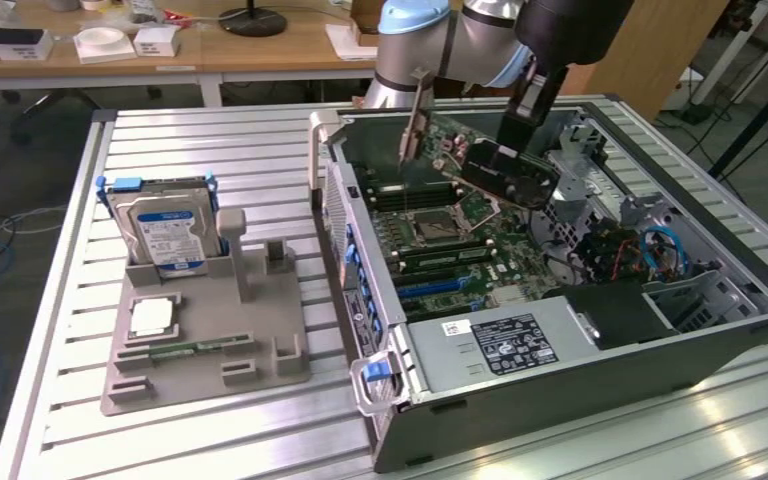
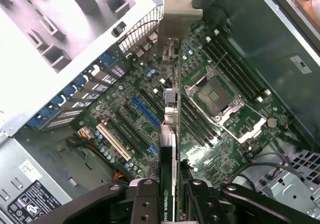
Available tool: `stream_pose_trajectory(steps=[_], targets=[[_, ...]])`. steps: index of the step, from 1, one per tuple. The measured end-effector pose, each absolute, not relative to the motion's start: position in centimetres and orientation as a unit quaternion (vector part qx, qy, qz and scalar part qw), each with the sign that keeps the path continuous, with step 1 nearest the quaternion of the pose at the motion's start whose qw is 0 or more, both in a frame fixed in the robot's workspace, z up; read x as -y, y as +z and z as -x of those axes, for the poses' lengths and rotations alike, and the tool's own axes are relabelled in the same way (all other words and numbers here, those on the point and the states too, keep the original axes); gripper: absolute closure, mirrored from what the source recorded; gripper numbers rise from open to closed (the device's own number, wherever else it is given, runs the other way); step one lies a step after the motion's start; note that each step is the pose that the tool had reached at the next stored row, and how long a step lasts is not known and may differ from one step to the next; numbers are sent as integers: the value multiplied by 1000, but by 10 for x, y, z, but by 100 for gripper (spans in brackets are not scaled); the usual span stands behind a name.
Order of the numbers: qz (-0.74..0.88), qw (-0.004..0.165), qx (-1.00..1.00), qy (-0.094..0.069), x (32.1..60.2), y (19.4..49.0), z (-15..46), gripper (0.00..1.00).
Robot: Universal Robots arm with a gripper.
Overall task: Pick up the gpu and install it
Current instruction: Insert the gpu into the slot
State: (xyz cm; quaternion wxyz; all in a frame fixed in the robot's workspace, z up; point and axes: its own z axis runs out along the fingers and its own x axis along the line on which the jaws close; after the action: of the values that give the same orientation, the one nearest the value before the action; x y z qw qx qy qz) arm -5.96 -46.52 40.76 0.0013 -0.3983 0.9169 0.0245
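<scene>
My hand [image 2: 170,196] is clamped on the graphics card [image 2: 169,134] over the motherboard [image 2: 215,99]; I should hold it straight and line it with the blue slot [image 2: 145,112].

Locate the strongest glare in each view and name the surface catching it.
Exterior view: bright streaks on the slatted metal table, while the computer case interior is darker. Wrist view: a white patch on the table, outside the case, at the left.
</scene>
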Motion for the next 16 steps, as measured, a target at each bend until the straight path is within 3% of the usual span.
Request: stream_pose_trajectory(steps=[16], targets=[[458, 0, -889, 24, 465, 408, 59, 74]])
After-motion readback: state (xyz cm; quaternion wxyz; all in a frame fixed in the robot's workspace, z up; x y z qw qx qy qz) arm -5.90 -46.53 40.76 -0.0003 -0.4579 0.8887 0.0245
